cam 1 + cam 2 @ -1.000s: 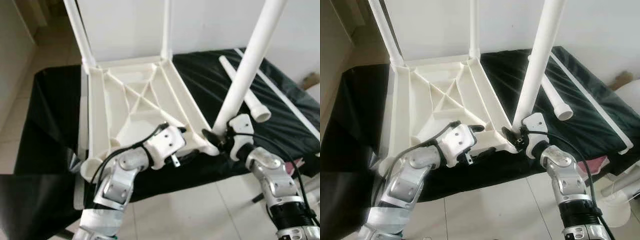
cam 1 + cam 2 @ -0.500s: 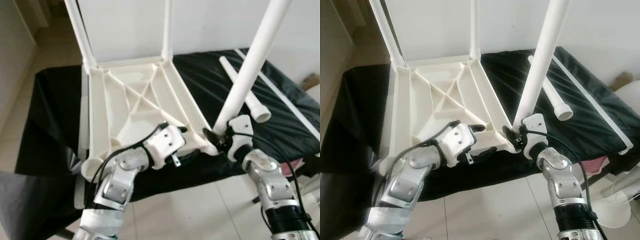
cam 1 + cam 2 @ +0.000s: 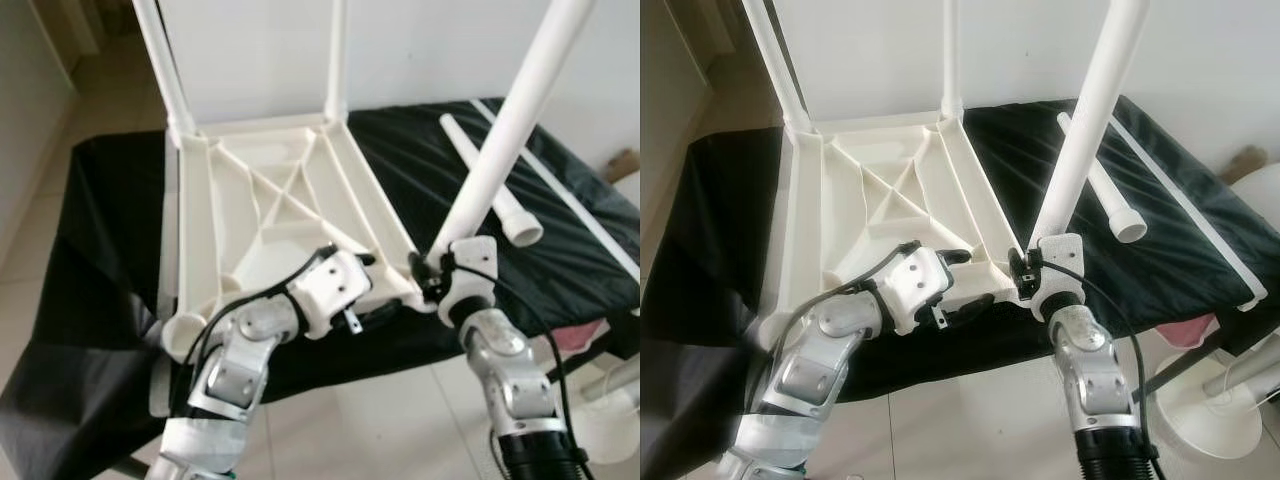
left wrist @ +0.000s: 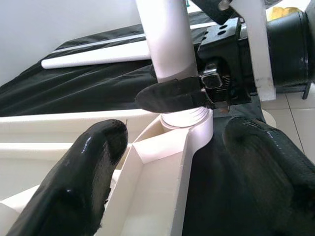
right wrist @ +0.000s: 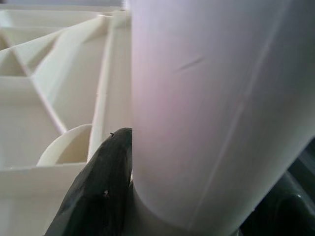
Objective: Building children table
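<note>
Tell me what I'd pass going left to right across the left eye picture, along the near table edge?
Empty corner socket → left gripper on the tabletop's rim → right gripper, fingers clamped on the tilted leg → loose leg lying on the black cloth.

Inverted tabletop (image 3: 270, 215): cream moulded plastic, ribbed, smooth with a low sheen. Table leg (image 3: 505, 140) at its 4 o'clock corner: white plastic tube, smooth, semi-gloss. Sheet (image 3: 110, 230) beneath: black, thin, wrinkled, slightly glossy. Gripper fingers (image 4: 93, 167): black, glossy, rubber-like. Floor (image 3: 380, 420): pale glossy tile.
</note>
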